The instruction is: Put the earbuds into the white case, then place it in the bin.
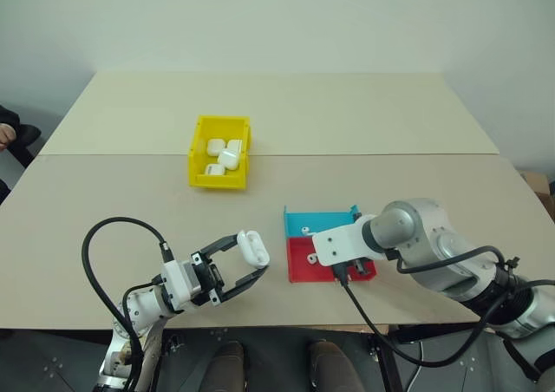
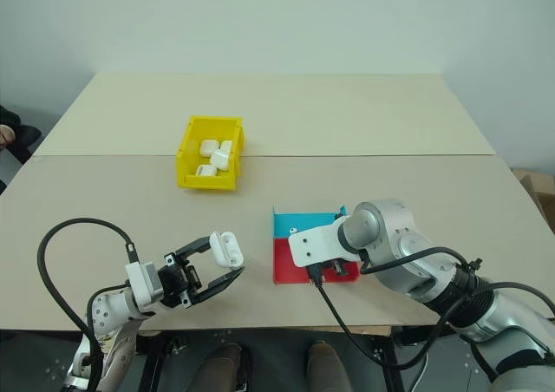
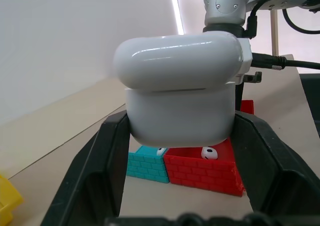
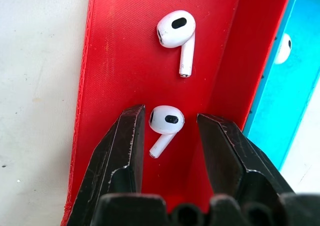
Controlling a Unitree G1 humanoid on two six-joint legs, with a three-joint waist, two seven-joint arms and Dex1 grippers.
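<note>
My left gripper (image 1: 251, 258) is shut on the white case (image 1: 252, 247), held above the table's near left part. In the left wrist view the case (image 3: 177, 96) sits between both fingers, its lid swung open. My right gripper (image 4: 171, 117) points down into the red tray (image 4: 120, 46). It is open, with one earbud (image 4: 166, 120) lying between its fingers and untouched on either side. A second earbud (image 4: 176, 30) lies further along the same tray. The yellow bin (image 1: 198, 149) stands at mid-table and holds several white cases (image 1: 227, 155).
A blue tray (image 1: 299, 223) adjoins the red tray (image 1: 303, 266) on its far side and holds another earbud (image 4: 283, 48). A person's hand (image 1: 7, 133) shows at the table's far left edge. A seam crosses the tabletop under the bin.
</note>
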